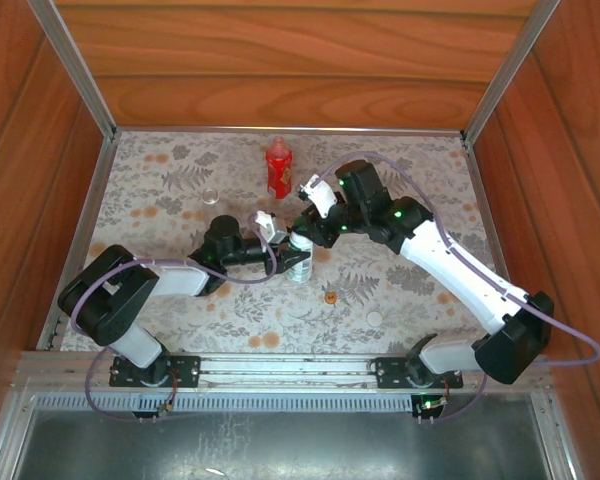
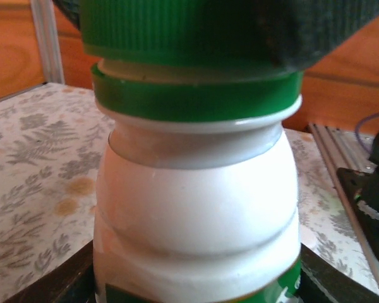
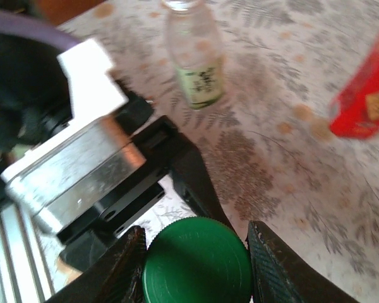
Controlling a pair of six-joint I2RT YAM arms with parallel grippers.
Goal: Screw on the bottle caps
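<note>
**Green cap on the white bottle, both grippers clamped**

Top view: my left gripper (image 1: 292,262) is clamped on the white bottle (image 1: 299,270) at mid-table, with the right gripper (image 1: 302,240) directly over it. The red bottle (image 1: 278,170) stands behind. The orange-red cap (image 1: 330,296) and white cap (image 1: 374,318) lie loose nearer the bases.

Left wrist: the green cap (image 2: 177,28) sits on the neck, with a sliver of white above the green collar (image 2: 196,95).

Right wrist: my fingers (image 3: 123,268) pinch that cap from both sides, and the clear bottle (image 3: 192,57) stands beyond.
</note>
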